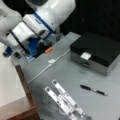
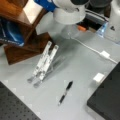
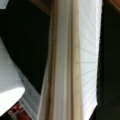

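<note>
Silver metal stand (image 1: 65, 101) lies nearest me on the grey table (image 1: 75, 72), a black pen (image 1: 93, 90) beside it and a black box (image 1: 96, 51) behind. I see the arm at the table's edge; its gripper is in sight, but I cannot tell its jaws.

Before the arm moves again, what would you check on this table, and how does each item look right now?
1. End effector in sight: ok; one front view shows it at the left edge, though I cannot tell its jaws.
2. Black ballpoint pen lying free on the grey table: ok, nothing touches it.
3. Folding silver metal stand apart from the pen: ok.
4. White cable with its small box across the table: not ok, it lies near the arm.
5. Black-lidded grey metal box shut: ok.
6. What the wrist view shows: cannot tell, only pale vertical bands.
</note>
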Available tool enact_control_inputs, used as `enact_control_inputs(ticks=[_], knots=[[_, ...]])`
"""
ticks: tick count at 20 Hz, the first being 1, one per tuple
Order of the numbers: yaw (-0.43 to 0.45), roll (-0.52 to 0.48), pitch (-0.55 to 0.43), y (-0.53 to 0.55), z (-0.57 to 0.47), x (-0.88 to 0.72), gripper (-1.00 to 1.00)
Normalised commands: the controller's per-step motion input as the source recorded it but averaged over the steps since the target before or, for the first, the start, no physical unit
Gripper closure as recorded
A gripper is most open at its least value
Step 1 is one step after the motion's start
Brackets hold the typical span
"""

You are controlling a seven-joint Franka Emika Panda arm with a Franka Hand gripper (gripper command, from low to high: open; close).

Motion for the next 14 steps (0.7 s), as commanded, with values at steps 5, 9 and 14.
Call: enact_control_inputs(ticks=[5, 9, 14], knots=[[-0.038, -0.136, 0.031, 0.06, -0.14, -0.20, -1.00], [0.016, -0.179, 0.006, 0.07, -0.12, -0.16, -1.00], [0.072, -0.228, 0.002, 0.06, -0.03, -0.10, -1.00]])
